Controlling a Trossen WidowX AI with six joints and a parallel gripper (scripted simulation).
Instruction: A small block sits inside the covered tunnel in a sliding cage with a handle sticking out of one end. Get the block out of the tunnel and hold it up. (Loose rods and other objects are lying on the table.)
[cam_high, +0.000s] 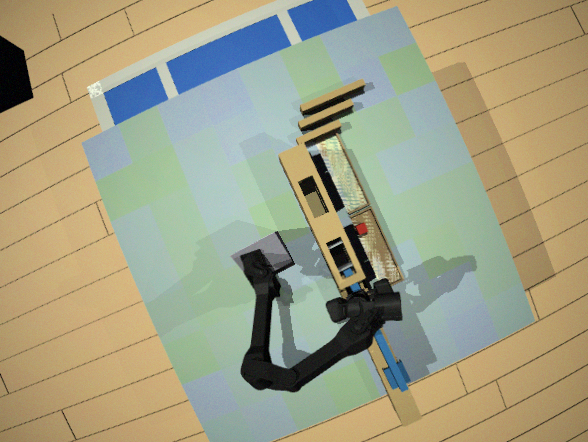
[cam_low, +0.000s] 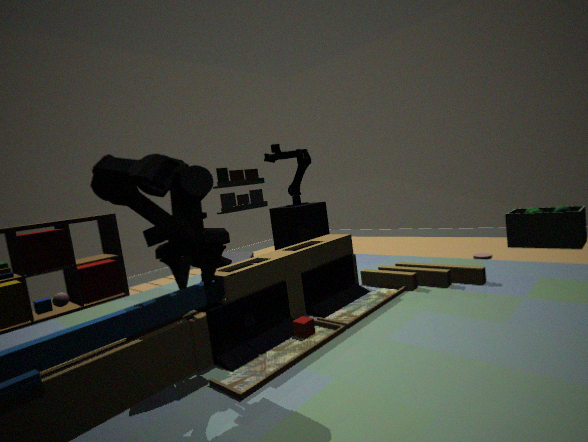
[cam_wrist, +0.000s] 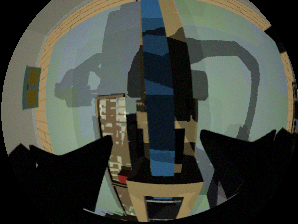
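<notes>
A small red block (cam_high: 361, 228) (cam_low: 303, 327) (cam_wrist: 123, 177) lies outside the wooden tunnel (cam_high: 325, 226) (cam_low: 260, 278), on the shallow rimmed tray along its open side. The blue handle (cam_high: 384, 345) (cam_low: 100, 325) (cam_wrist: 160, 125) sticks far out of the tunnel's near end, over a wooden rail. Blue and pale parts show through the nearer roof window; the rest of the cage is hidden. My gripper (cam_high: 361, 300) (cam_low: 199, 287) (cam_wrist: 157, 137) is open and empty at that end, pointing down, with its fingers on either side of the handle's line.
Three loose wooden rods (cam_high: 332, 96) (cam_high: 326, 115) (cam_high: 319, 132) lie beyond the tunnel's far end. The wooden rail (cam_high: 406, 406) (cam_low: 125, 360) runs past the mat's edge. My arm's base stands on a grey block (cam_high: 282, 252) beside the tunnel.
</notes>
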